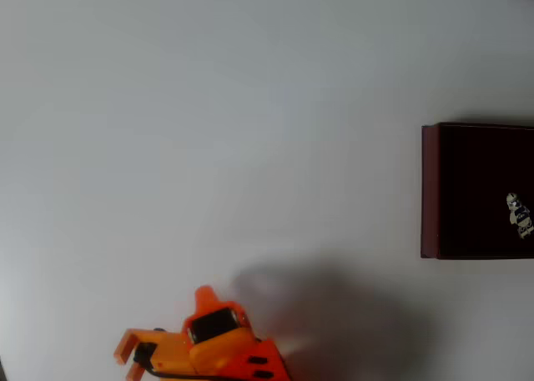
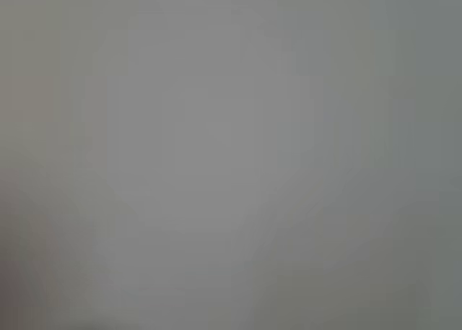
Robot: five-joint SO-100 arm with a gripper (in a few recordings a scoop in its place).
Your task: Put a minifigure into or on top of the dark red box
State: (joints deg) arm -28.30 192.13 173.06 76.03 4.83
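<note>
Orange robot arm's jaws (image 1: pixel 133 348), opening unclear, hold nothing visible; far right of them, tiny white minifigure (image 1: pixel 520 215) lies inside the rectangular maroon box (image 1: pixel 430 189).

Overhead: minifigure (image 1: pixel 519 214) lies inside box (image 1: pixel 430 189) at right edge (gripper (image 1: pixel 167 348) apparently bottom-left, well apart).

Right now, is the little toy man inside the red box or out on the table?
Inside. In the overhead view the minifigure lies on the dark floor of the dark red box, near the picture's right edge, within the maroon walls.
</note>
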